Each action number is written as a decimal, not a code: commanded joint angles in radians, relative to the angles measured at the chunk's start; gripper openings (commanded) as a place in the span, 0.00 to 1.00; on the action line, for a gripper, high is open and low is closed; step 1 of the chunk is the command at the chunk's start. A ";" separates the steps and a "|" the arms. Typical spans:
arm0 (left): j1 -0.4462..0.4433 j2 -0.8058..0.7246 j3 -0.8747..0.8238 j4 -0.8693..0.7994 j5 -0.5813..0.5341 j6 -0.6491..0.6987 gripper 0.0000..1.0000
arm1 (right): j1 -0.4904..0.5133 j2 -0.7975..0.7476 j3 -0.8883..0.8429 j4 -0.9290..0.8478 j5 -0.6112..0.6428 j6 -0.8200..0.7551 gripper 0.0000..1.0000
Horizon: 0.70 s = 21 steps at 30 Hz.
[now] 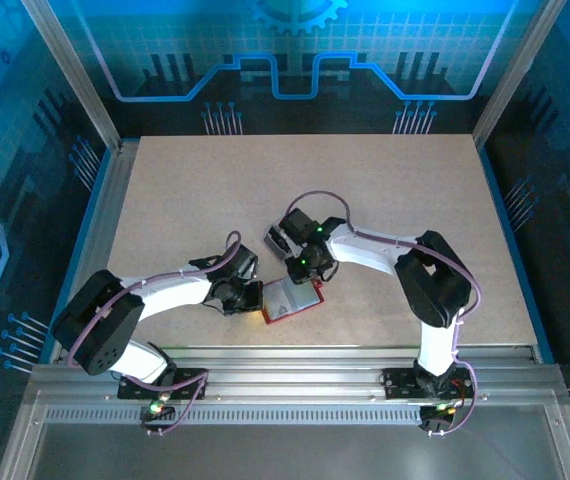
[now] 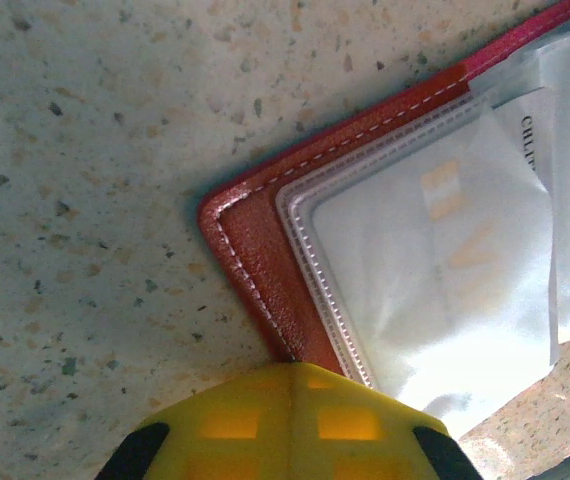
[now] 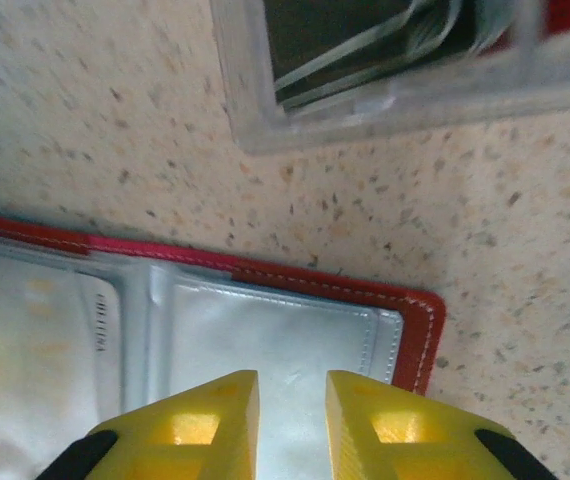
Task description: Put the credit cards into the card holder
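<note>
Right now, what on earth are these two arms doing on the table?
Two robot arms are working over an open red card holder lying on the table. The left gripper, shut, sits at the holder's corner. The right gripper, fingers slightly apart with nothing between them, hovers over a plastic sleeve. At least one pale card is already sleeved. What look like more cards wait in a tray beside the holder.

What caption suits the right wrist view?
Yellow jaws, slightly parted, poised over the open red folding card holder with clear plastic sleeves; shiny tray beyond.
</note>
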 commanded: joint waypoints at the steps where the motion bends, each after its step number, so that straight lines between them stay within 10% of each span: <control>1: -0.025 0.049 -0.026 0.042 -0.034 -0.012 0.00 | 0.033 0.033 0.006 -0.039 0.054 -0.018 0.28; 11: -0.025 0.055 -0.010 0.035 -0.035 -0.003 0.00 | 0.081 0.088 -0.044 -0.031 0.086 0.044 0.30; 21: -0.026 0.070 -0.006 0.048 -0.027 -0.003 0.00 | 0.080 0.049 -0.040 -0.038 0.070 0.065 0.03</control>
